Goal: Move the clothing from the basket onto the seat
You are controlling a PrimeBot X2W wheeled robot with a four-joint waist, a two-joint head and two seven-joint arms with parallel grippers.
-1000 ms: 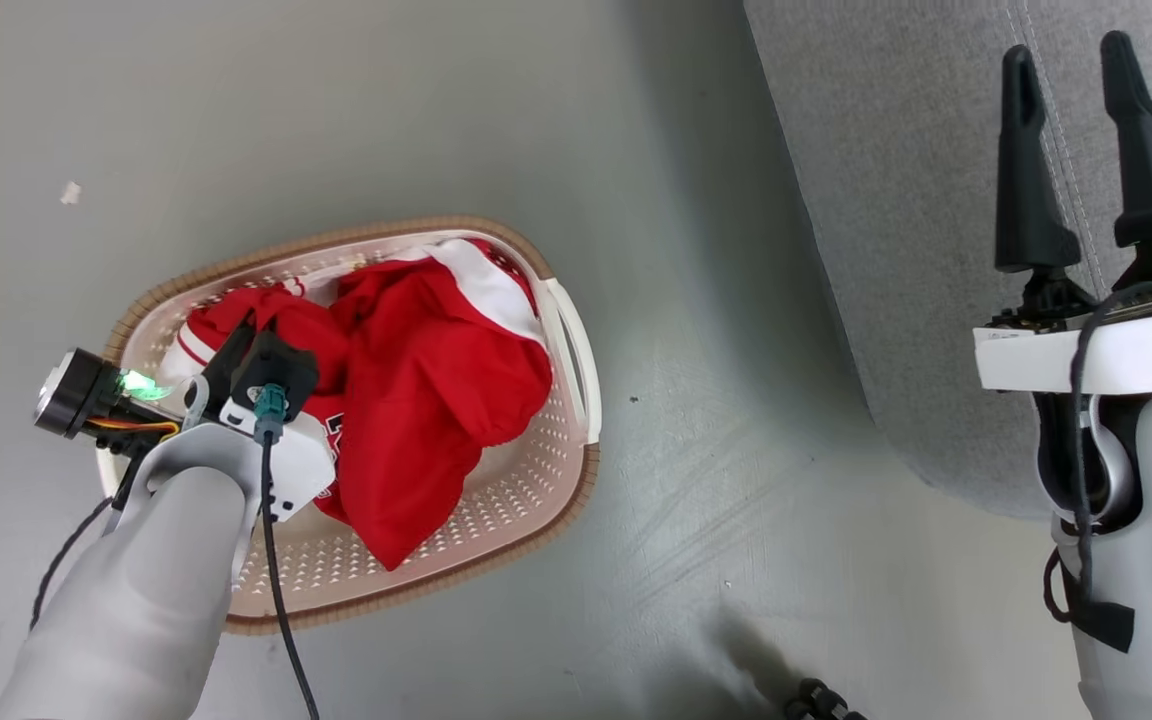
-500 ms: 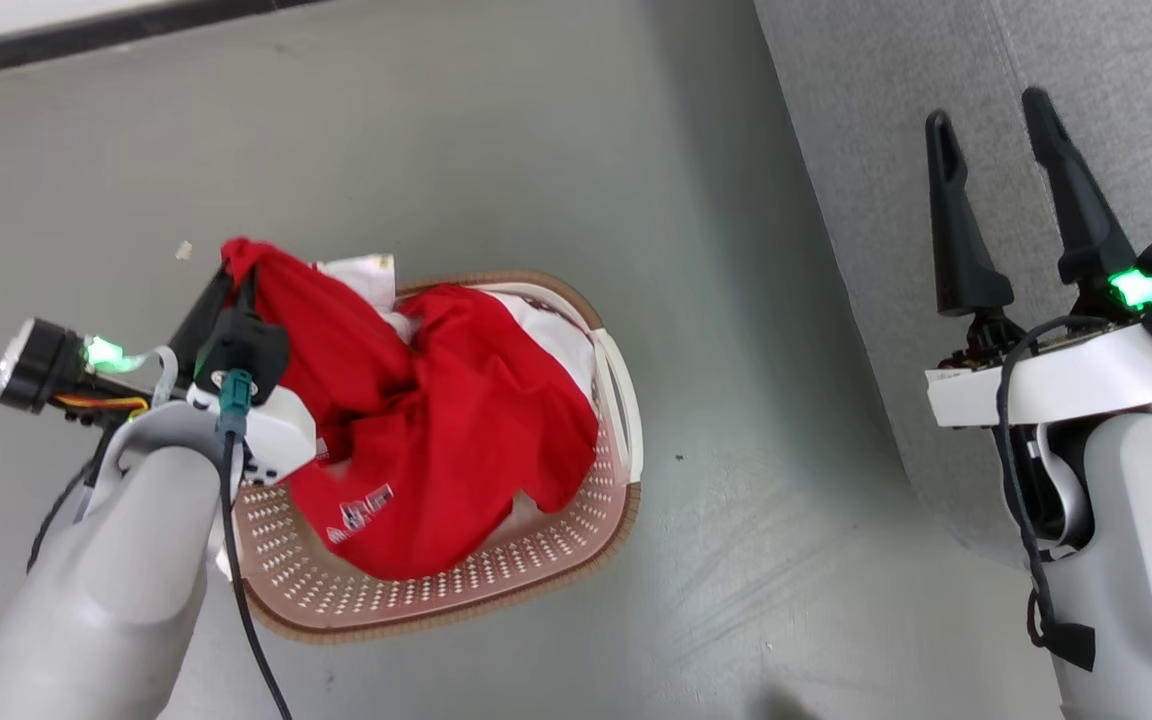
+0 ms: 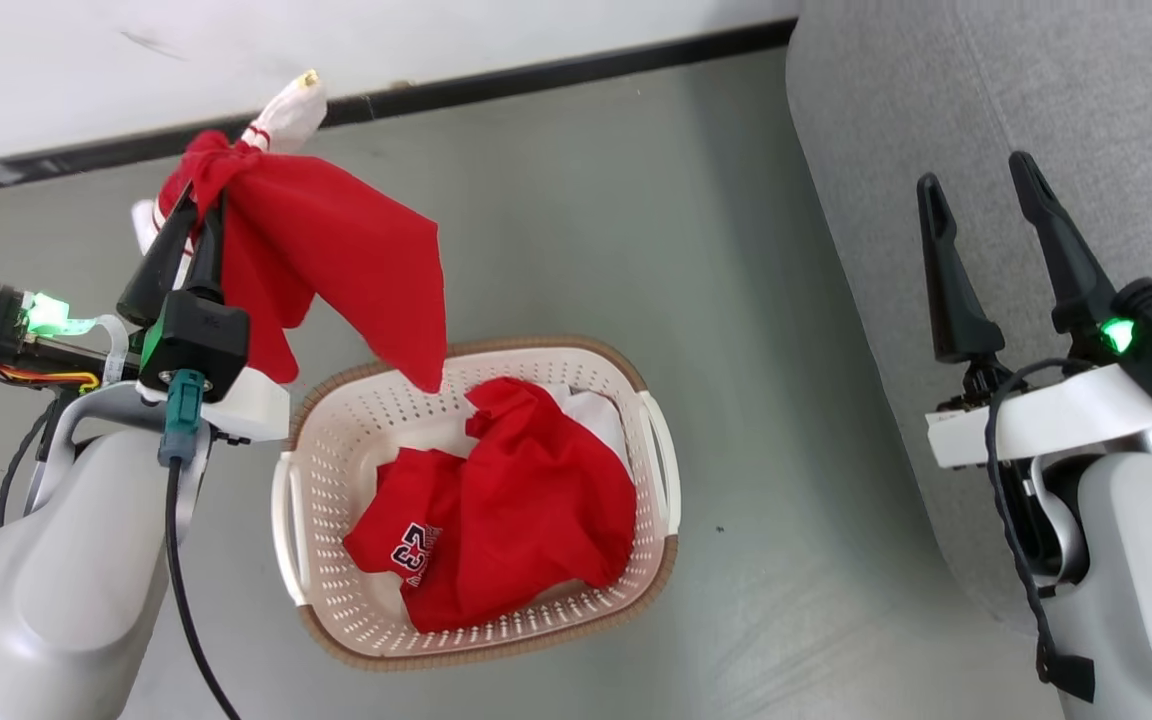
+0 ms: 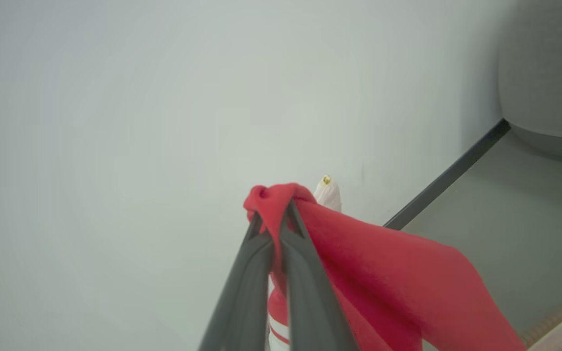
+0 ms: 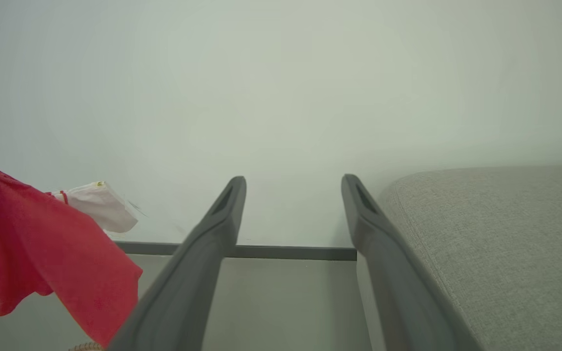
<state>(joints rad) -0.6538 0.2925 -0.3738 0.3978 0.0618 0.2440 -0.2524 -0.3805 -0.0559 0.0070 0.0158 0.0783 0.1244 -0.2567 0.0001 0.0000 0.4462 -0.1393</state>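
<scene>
A red garment (image 3: 336, 260) with a white cuff hangs in the air above and left of the basket (image 3: 661, 480), pinched in my shut left gripper (image 3: 198, 195). The left wrist view has the closed fingers (image 4: 281, 273) biting a fold of that red garment (image 4: 388, 273). More red clothing (image 3: 526, 510), one piece with dark print, lies bunched inside the cream basket on the floor. My right gripper (image 3: 976, 172) is open and holds nothing, over the edge of the grey seat (image 3: 1036, 90). In the right wrist view the seat (image 5: 495, 234) lies to the right and the lifted garment (image 5: 42, 248) hangs at the left.
The basket stands on a grey floor (image 3: 576, 220) between my arms. A white wall with a dark baseboard (image 3: 556, 72) runs along the back. The seat's rounded front corner (image 3: 936, 520) reaches down beside my right arm.
My left gripper has lifted one red garment clear out of the basket, up toward the wall. The camera view has shifted, bringing the wall and baseboard in. The right gripper stays open.
</scene>
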